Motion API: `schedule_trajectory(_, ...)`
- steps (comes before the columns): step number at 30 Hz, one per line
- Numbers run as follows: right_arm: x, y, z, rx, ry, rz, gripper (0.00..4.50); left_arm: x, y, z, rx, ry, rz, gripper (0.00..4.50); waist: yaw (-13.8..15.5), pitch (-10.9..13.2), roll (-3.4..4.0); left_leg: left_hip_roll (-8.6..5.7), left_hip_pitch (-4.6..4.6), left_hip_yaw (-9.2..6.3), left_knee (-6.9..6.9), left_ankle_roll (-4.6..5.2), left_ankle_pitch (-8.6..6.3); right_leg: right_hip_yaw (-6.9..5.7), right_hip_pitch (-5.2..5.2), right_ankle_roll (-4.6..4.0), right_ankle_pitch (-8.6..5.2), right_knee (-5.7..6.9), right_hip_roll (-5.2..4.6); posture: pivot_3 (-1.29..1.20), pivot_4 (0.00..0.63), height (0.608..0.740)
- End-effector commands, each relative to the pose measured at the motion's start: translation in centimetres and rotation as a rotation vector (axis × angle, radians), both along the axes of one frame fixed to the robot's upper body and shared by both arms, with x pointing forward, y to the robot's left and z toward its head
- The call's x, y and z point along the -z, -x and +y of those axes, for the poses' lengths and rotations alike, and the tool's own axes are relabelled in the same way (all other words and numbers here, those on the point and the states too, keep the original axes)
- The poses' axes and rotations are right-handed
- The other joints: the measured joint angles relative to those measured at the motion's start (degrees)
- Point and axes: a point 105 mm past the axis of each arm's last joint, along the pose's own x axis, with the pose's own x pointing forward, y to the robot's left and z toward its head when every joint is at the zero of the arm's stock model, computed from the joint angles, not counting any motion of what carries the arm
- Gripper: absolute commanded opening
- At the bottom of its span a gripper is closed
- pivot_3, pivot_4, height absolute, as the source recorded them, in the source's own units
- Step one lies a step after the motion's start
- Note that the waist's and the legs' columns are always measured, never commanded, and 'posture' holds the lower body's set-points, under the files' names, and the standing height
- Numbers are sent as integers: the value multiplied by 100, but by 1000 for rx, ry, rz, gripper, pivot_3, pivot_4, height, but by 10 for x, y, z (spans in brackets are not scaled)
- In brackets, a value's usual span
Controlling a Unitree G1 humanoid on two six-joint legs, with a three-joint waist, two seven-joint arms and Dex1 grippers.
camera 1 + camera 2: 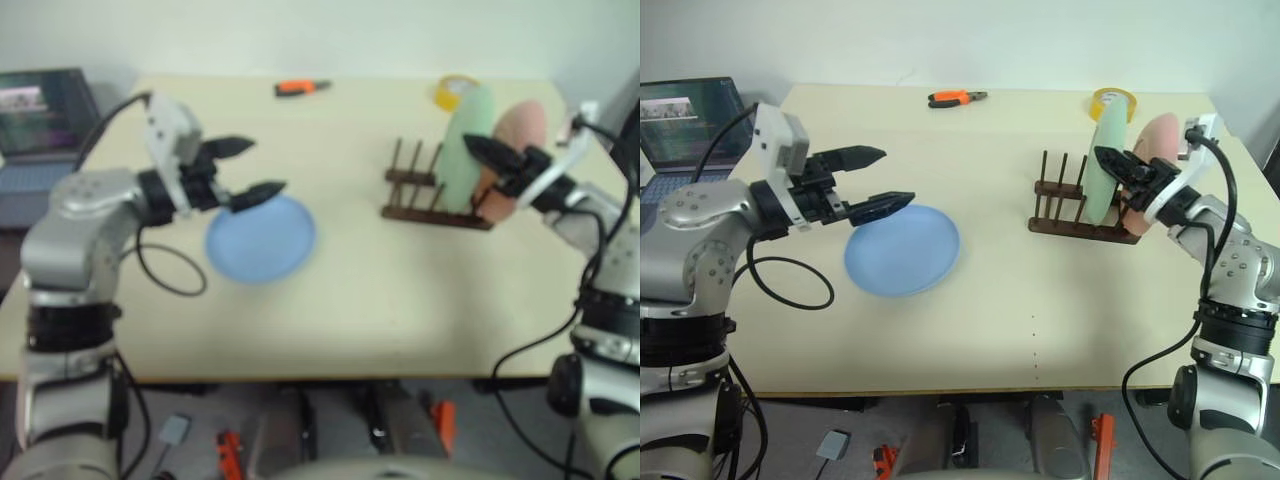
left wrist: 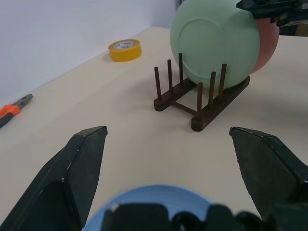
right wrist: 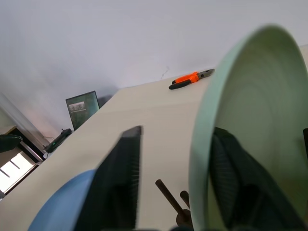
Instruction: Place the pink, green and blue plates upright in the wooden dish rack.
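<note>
A pale beige desk [image 1: 990,330] stands against a plain white wall. On it the wooden dish rack [image 1: 1080,222] sits at about 2 o'clock, with the green plate [image 1: 1106,165] and the pink plate [image 1: 1157,140] upright in its far end. The blue plate [image 1: 902,250] lies flat at 9 o'clock, under the left pincer [image 1: 872,179], whose fingers are spread wide. The right pincer [image 1: 1112,166] straddles the green plate's rim, fingers parted (not pinching). A yellow tape roll [image 1: 1112,102] and orange-handled pliers [image 1: 956,97] lie near 12 o'clock; a laptop [image 1: 685,120] sits beyond the desk's left edge.
</note>
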Motion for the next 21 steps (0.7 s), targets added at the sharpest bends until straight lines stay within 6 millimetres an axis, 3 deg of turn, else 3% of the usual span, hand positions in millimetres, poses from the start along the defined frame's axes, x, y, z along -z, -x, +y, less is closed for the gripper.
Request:
schedule_trajectory(1,-19,3,-6,36,31,-89,3469,-10,2,2,-5,-18,-42,4500,0,0,0,0,0,0,0,0,0,0,0,0,0,0,0,0,150,740)
schedule_trajectory(4,-27,2,-9,59,29,-127,4483,-10,1,2,-7,-20,-43,4500,1,0,0,0,0,0,0,0,0,0,0,0,0,0,0,0,150,740)
schedule_trajectory(11,-49,12,-10,46,66,-223,4483,-12,1,8,-23,-29,-49,4500,2,0,0,0,0,0,0,0,0,0,-1,0,0,0,0,0,150,740)
schedule_trajectory(16,-76,23,-22,48,190,-313,4483,-13,-2,23,-85,-56,-55,4500,4,0,0,-1,-2,1,-2,0,0,0,-3,-2,-1,-2,-1,0,150,740)
schedule_trajectory(19,-91,36,-12,-28,272,-377,4483,-12,-10,43,-185,-77,-31,4500,1,1,0,0,0,0,-4,0,0,-1,-3,-21,-13,-2,-1,0,150,740)
schedule_trajectory(21,-94,47,9,-131,311,-416,4483,-6,-15,63,-277,-98,17,4500,-14,1,0,2,4,1,-8,0,0,0,-4,-31,-19,0,-1,0,150,740)
